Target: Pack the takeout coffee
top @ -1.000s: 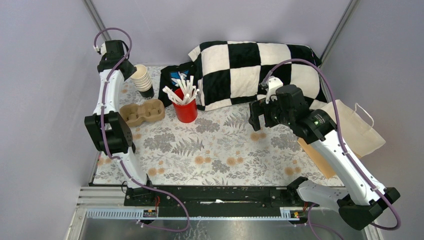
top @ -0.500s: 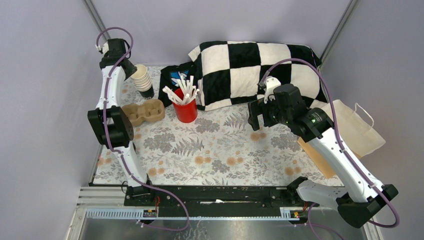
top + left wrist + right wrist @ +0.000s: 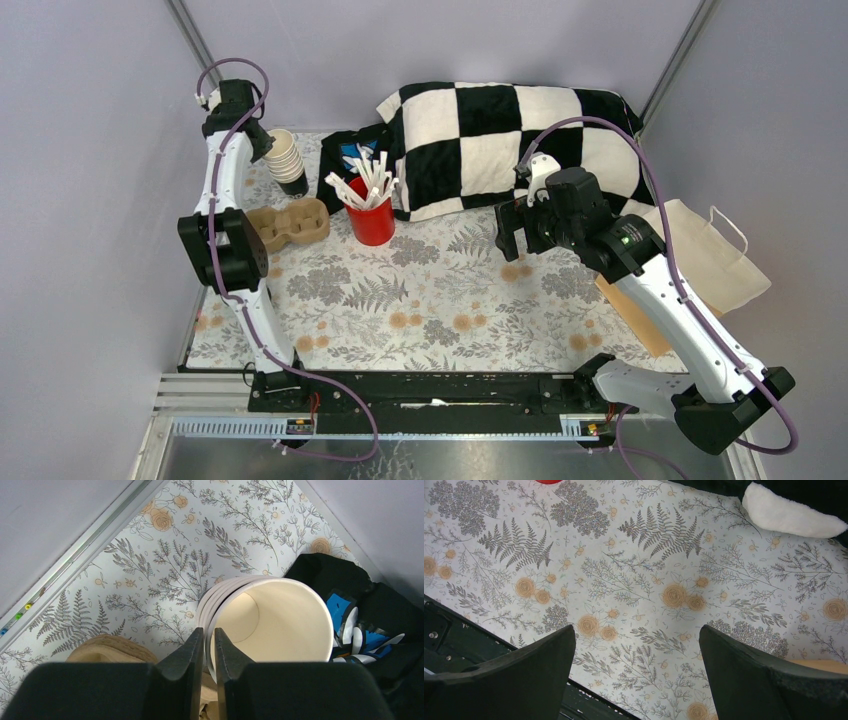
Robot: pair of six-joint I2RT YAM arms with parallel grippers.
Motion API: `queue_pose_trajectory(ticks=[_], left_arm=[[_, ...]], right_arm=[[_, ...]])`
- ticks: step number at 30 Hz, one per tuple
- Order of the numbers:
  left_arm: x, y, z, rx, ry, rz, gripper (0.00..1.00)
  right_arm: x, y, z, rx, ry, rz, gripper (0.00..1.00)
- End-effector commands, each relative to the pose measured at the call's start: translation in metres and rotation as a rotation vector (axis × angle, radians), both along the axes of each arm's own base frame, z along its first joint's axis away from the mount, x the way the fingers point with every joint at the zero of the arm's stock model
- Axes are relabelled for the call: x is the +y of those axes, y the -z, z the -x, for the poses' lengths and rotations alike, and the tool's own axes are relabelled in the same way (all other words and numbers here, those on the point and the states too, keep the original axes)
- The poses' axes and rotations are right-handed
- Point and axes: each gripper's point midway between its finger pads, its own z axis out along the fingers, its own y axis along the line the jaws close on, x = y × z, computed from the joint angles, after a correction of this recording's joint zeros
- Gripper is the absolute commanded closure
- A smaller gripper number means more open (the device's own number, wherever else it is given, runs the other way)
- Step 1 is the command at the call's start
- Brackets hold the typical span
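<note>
The takeout coffee with its black lid is out of view in every frame. A stack of pale paper cups [image 3: 284, 155] stands at the back left, and its lowest part is dark. My left gripper [image 3: 266, 143] reaches it from the left. In the left wrist view the left gripper [image 3: 209, 632] is shut on the rim of the top cup [image 3: 280, 620], one finger inside the wall and one outside. My right gripper [image 3: 510, 235] hangs open over the patterned mat [image 3: 634, 580], nothing between its fingers [image 3: 524, 670].
A brown cup carrier [image 3: 290, 224] lies in front of the stack. A red cup of white sticks [image 3: 371, 222] stands beside it. A black pouch [image 3: 345, 160] and a checkered cloth [image 3: 500, 140] fill the back. A paper bag [image 3: 715, 262] lies at the right.
The left gripper's jaws have closed on the top cup's rim. The left arm shifted slightly. The right arm has barely moved and stays open.
</note>
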Motion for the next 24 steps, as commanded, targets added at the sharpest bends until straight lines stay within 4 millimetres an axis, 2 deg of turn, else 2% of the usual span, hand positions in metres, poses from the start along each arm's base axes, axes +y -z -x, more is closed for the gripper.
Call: queue_pose_trajectory(ticks=[1,2,4,5,16,24], left_arm=[[0.009,-0.031,-0.008,-0.074,-0.016,-0.045,0.84],[0.008,-0.032,-0.008,-0.076,-0.015,-0.046,0.83],[0.008,-0.034,-0.007,-0.079,-0.012,-0.048,0.71],[0.008,-0.035,-0.007,-0.081,-0.010,-0.048,0.70],[0.010,-0.044,-0.005,-0.089,-0.007,-0.064,0.82],[0.009,-0.033,-0.005,-0.063,-0.005,-0.057,0.80]], right_arm=[[0.005,-0.019,-0.009,-0.065,0.000,-0.023,0.00],[0.006,-0.020,-0.009,-0.066,-0.002,-0.025,0.00],[0.006,-0.019,-0.009,-0.064,-0.004,-0.024,0.00],[0.006,-0.019,-0.009,-0.064,-0.003,-0.025,0.00],[0.008,-0.018,-0.009,-0.057,-0.008,-0.033,0.00],[0.008,-0.018,-0.008,-0.056,-0.010,-0.034,0.00]])
